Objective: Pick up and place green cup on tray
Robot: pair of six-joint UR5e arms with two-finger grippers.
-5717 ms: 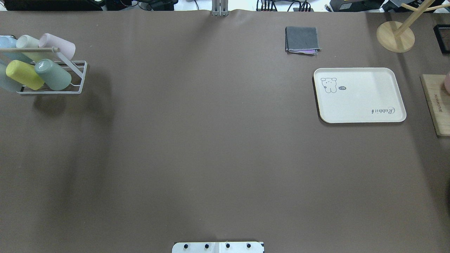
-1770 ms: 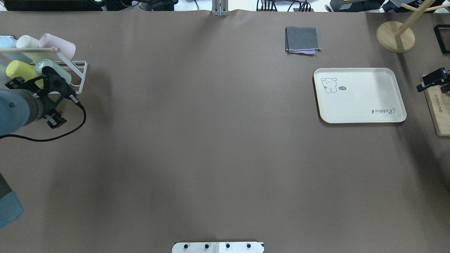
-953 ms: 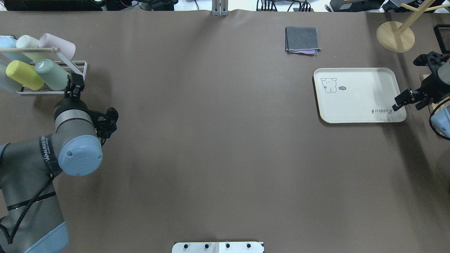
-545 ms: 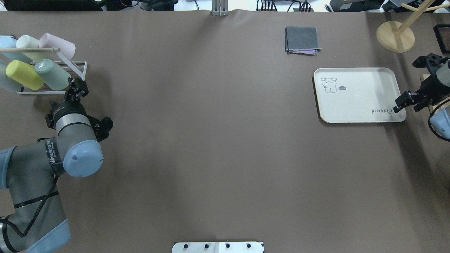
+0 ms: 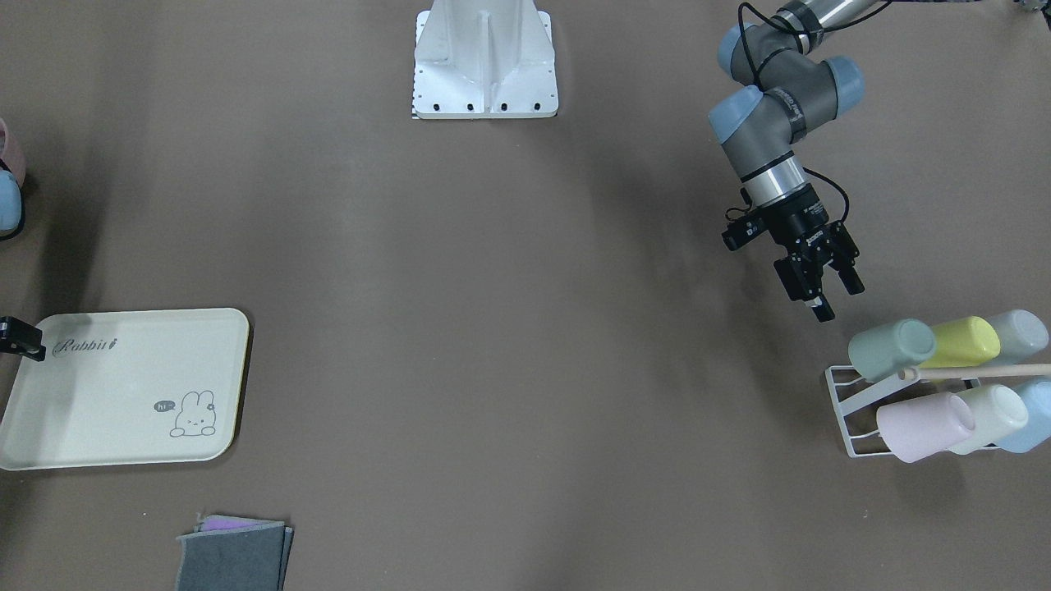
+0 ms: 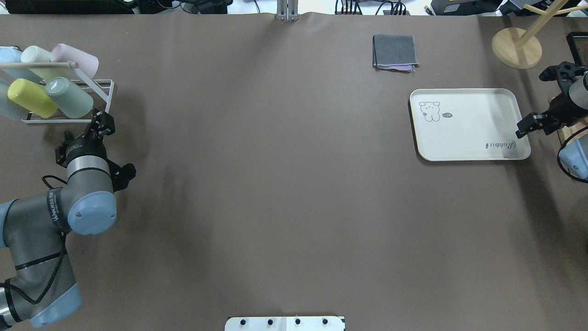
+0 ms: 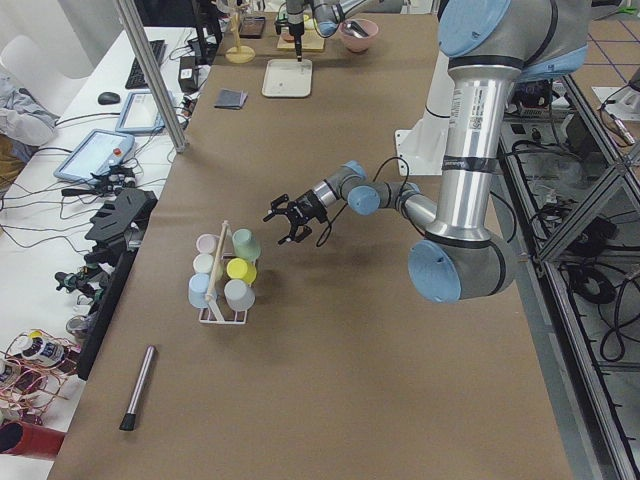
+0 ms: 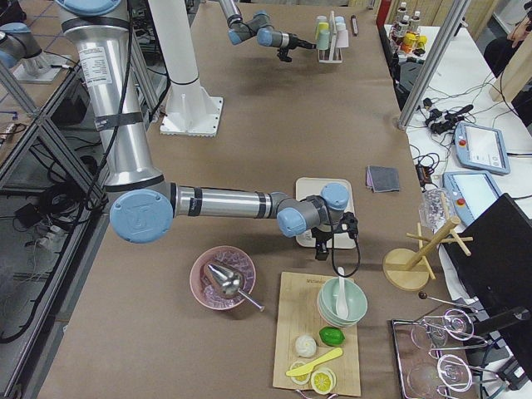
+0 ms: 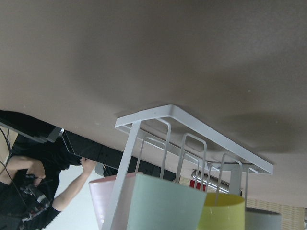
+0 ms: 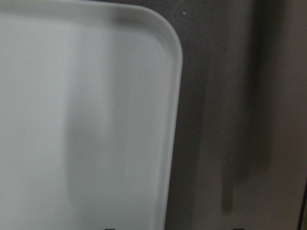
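Note:
The green cup (image 6: 69, 97) lies tilted on a white wire rack (image 6: 98, 99) at the far left, beside a yellow-green cup (image 6: 27, 96). It also shows in the front view (image 5: 891, 349) and the left wrist view (image 9: 165, 203). My left gripper (image 6: 103, 124) is open and empty, just in front of the rack's near corner, pointing at the green cup without touching it (image 5: 837, 297). The cream tray (image 6: 473, 119) lies at the right, with nothing on it. My right gripper (image 6: 535, 128) is open and empty at the tray's right edge, above its near right corner (image 10: 163, 48).
Pink (image 6: 76, 59), pale whitish-green (image 6: 39, 57) and blue (image 6: 9, 55) cups fill the rack's back row under a wooden rod. A folded grey cloth (image 6: 395, 51) lies beyond the tray. A wooden stand (image 6: 517, 48) and a wooden board (image 6: 572, 138) are at the far right.
Both arms have come into view. In the last second the left wrist drew back left, its gripper staying by the rack's corner. The right gripper has come down to the tray's right edge.

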